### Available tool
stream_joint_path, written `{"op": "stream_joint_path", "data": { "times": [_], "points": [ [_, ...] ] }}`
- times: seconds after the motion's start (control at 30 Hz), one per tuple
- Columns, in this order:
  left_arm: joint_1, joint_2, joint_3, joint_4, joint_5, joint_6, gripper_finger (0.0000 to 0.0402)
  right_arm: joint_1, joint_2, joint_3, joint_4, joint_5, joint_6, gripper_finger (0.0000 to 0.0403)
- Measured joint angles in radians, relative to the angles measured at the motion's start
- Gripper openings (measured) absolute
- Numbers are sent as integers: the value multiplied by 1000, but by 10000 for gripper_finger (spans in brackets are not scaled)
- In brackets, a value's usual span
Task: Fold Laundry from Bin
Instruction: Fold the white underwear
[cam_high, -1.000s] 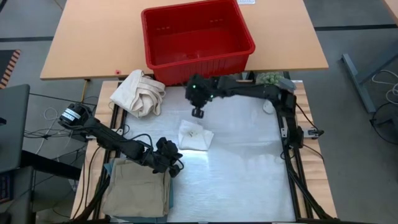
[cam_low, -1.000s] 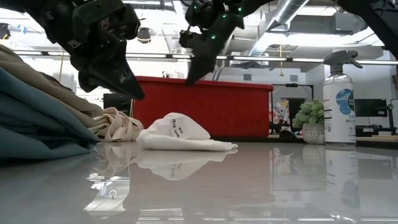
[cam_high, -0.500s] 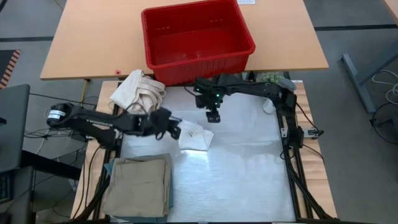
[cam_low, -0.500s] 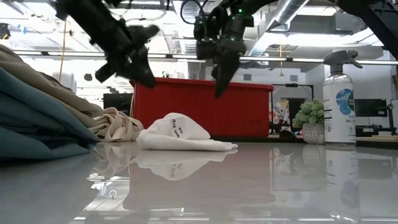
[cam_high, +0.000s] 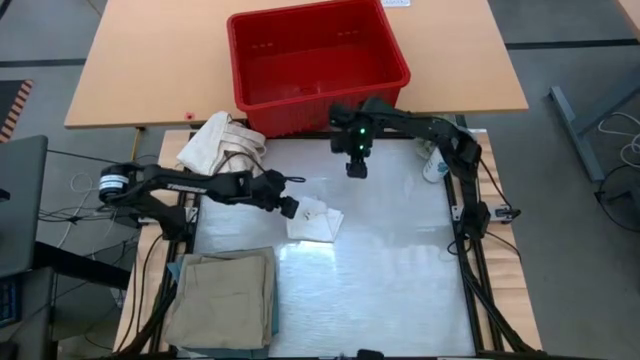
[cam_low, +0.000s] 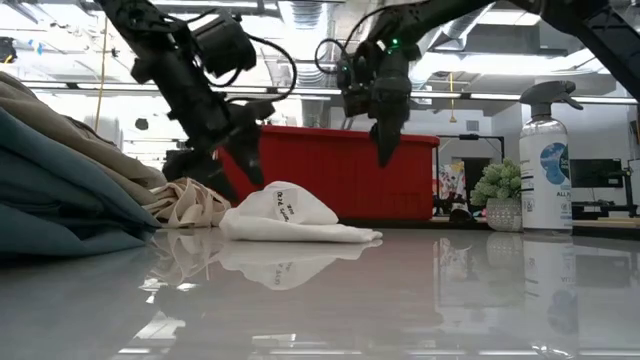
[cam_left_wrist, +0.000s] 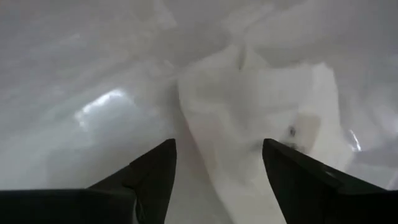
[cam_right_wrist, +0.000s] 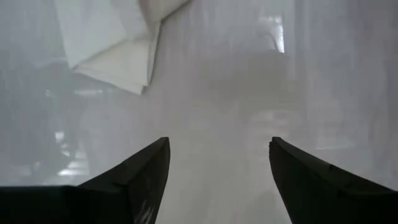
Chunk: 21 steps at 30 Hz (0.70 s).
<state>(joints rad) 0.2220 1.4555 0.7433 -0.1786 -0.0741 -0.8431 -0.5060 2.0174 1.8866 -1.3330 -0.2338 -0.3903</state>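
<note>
I am looking at a small white cloth (cam_high: 315, 220) with a tiny dark mark on it, lying on the pale, glossy grey table (cam_high: 390, 270). The bin (cam_high: 315, 65) is showing plain bright red. The folded trousers (cam_high: 222, 298) are showing tan over a teal-green garment (cam_low: 50, 200). My fingers (cam_left_wrist: 149, 177) are showing black.

One camera looks straight down on the whole tabletop (cam_high: 380, 270); another sits level at its surface, facing the room. Both wrist cameras look closely down; all share the white cloth (cam_high: 314, 219).
</note>
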Motion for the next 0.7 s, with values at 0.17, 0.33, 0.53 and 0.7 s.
{"op": "stream_joint_path", "data": {
  "times": [0.17, 0.33, 0.53, 0.7],
  "points": [
    [3, 38, 0, 125, -10, 25, 229, -49, 0, 0, 2, -33, 24, 297],
    [3, 100, 1, 142, 9, 21, 229, -63, 0, 0, 14, -40, 25, 297],
    [8, 151, 1, 221, 76, -12, 218, -56, 0, 0, 36, -54, 24, 297],
    [8, 125, 1, 237, 60, -31, 155, -36, -11, 0, 36, -53, 22, 292]
  ]
}}
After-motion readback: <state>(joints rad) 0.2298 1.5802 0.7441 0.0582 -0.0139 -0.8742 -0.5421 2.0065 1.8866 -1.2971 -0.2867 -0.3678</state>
